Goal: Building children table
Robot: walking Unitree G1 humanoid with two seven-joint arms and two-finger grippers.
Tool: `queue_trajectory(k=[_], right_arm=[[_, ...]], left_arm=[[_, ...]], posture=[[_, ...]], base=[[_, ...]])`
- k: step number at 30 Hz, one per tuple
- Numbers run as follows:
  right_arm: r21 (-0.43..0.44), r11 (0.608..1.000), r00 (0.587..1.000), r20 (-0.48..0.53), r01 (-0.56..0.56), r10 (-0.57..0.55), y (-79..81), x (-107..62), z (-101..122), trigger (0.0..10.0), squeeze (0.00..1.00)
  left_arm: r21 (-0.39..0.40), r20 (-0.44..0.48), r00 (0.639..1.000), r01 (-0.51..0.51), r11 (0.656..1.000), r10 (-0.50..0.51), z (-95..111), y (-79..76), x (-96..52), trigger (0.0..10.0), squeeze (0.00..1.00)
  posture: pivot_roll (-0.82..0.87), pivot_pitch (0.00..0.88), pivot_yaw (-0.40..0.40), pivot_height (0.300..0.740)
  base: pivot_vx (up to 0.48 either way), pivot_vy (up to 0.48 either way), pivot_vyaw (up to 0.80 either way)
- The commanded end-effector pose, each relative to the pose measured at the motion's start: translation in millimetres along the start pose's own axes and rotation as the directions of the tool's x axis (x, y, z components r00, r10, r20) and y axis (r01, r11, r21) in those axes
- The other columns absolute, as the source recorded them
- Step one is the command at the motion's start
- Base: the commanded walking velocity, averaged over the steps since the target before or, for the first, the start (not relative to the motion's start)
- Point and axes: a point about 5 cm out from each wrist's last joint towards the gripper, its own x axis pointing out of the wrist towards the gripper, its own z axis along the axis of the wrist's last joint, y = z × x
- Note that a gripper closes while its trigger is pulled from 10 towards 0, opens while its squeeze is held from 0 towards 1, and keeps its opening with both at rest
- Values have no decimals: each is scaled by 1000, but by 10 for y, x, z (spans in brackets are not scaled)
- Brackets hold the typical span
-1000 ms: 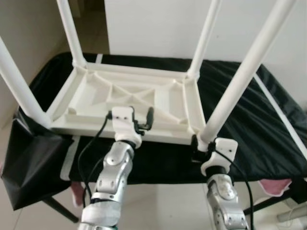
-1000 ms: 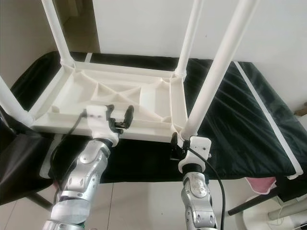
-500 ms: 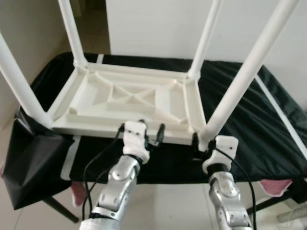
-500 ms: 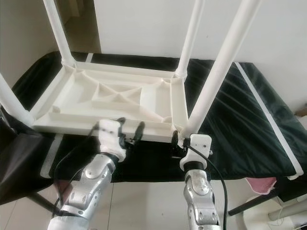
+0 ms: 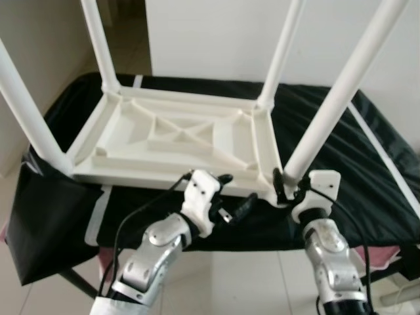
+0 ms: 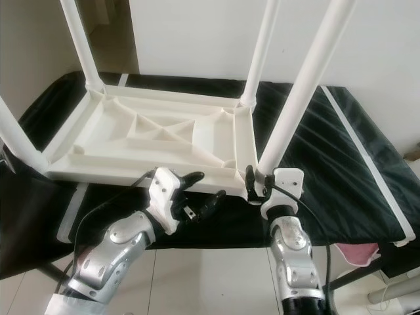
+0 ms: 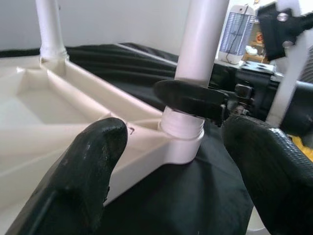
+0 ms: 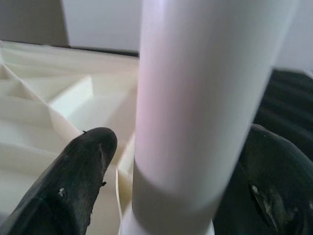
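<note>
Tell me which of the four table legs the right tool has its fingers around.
The near right leg: the right tool's fingers are open around its base at the table's front right corner.

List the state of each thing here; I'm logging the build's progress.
Children's table: upside down on the black cover, four legs fitted, pointing up.
Near right leg: upright in its corner socket.
Right hand: fingers around that leg's base.
Left hand: open, empty, at the near edge.
Black cover: spread, wrinkled.
</note>
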Motion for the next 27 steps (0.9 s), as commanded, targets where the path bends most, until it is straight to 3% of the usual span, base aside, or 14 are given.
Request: queue_trajectory(k=[1,6,7,11,12,13,14,16,24,25,27], right_arm=[[-11,995,994,-38,-99,98,-29,49,-34,10000,0],[-32,980,979,-64,-198,196,-48,100,-35,10000,0],[-61,957,957,-90,-283,277,-48,135,-40,10000,0],[-65,937,934,-125,-344,334,-39,145,-72,10000,0],[-57,936,931,-136,-348,338,-51,147,-91,3725,0],[-53,936,931,-142,-347,337,-60,149,-103,3725,0],[-52,937,930,-146,-346,336,-71,149,-114,1922,0],[-70,934,928,-167,-349,334,-104,134,-161,0,0],[-77,937,928,-190,-341,322,-148,93,-225,0,0],[-77,944,935,-186,-321,303,-155,91,-224,10000,0],[-70,956,947,-174,-286,270,-158,85,-217,10000,0]], left_arm=[[2,-20,994,107,994,-107,-13,-36,6,10000,0],[7,-22,992,125,992,-125,6,-15,5,10000,0],[15,-26,990,136,991,-136,21,4,1,10000,0],[7,-30,989,142,990,-142,39,0,-8,10000,0],[3,-31,989,144,990,-144,44,-10,-13,10000,0],[1,-32,989,145,989,-145,46,-17,-16,10000,0],[0,-33,989,146,989,-146,47,-24,-17,10000,0],[-7,-30,989,144,989,-145,47,-44,-18,10000,0],[-11,-36,990,138,990,-138,34,-71,-27,10000,0],[-12,-38,990,137,991,-137,35,-66,-25,10000,0],[-13,-39,990,134,991,-135,38,-55,-24,10000,0]], posture=[[4,0,-78,740],[6,0,-75,740],[10,0,-75,740],[12,0,-74,740],[16,0,-76,740],[16,0,-76,740],[18,0,-77,740],[22,0,-79,740],[19,0,-77,740],[18,0,-78,740],[14,0,-77,740]], base=[[0,0,0],[0,0,0],[0,0,0],[0,0,0],[0,0,0],[0,0,0],[0,0,0],[0,0,0],[0,0,0],[0,0,0],[0,0,0]])
